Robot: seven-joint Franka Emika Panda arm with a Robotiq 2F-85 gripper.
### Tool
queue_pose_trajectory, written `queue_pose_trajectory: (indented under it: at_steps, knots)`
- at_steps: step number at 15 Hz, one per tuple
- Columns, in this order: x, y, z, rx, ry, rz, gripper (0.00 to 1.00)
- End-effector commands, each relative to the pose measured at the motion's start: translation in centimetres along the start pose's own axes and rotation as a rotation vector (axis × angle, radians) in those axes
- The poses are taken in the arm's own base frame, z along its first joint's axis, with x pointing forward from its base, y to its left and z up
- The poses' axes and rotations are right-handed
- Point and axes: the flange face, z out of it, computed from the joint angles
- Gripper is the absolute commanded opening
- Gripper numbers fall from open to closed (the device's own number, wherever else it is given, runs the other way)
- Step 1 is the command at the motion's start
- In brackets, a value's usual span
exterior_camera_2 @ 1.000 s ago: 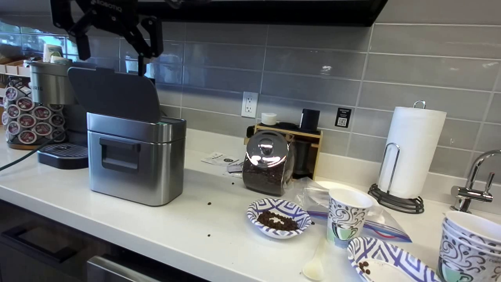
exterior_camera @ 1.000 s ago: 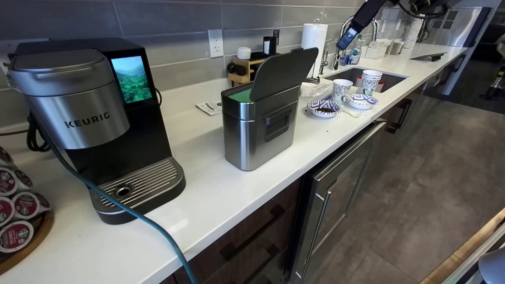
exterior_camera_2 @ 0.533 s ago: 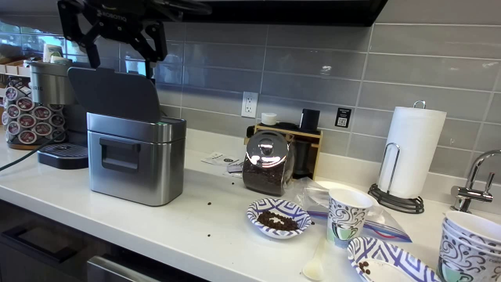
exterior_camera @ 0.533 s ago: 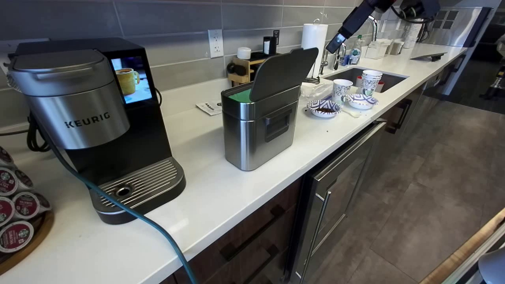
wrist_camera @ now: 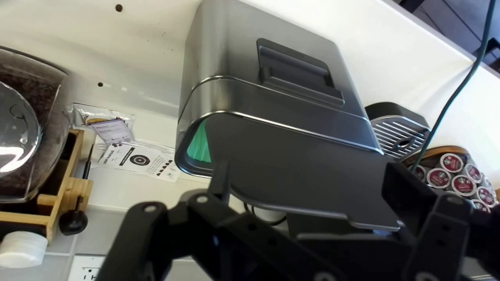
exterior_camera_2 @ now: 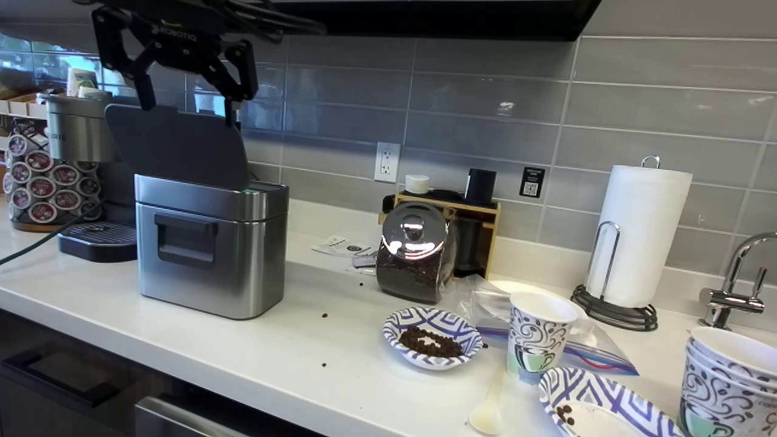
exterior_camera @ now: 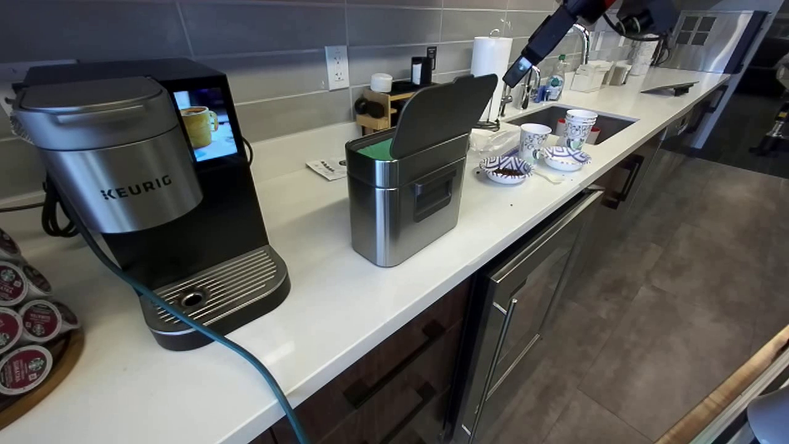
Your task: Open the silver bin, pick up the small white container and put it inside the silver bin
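Observation:
The silver bin stands on the counter with its grey lid tilted up. It also shows in an exterior view and the wrist view. A green liner shows inside. My gripper is open and empty, above and near the raised lid; it also shows in an exterior view. In the wrist view my fingers sit on either side of the lid, with no clear contact. A small white round container sits on the wooden rack; it also shows in the wrist view.
The Keurig machine stands beside the bin. A jar of coffee beans stands by the wooden rack. A patterned bowl with beans, a paper cup, a spoon and paper towels stand along the counter.
My gripper has moved toward the bin and slightly down, so its fingertips are nearer the raised lid. The jaws stay open. The lid, bin and counter objects have not moved.

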Motion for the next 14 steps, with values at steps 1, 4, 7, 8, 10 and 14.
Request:
queue_pose_trajectory:
  at_steps: [1,4,7,8,10,14]
  knots:
    - [0.5,-0.3,-0.8,0.01,-0.001,0.002,1.0]
    - [1.4,-0.8,-2.5,0.016,-0.005,-0.002,1.0]
    - [2.2,-1.3,-4.0,0.039,-0.034,-0.004,1.0]
    - [2.3,-1.4,-4.4,0.053,-0.042,-0.001,1.0]
    - [2.5,-1.3,-4.0,0.054,-0.021,-0.011,1.0]
    - [2.7,-1.4,-4.6,0.063,-0.028,-0.006,1.0]
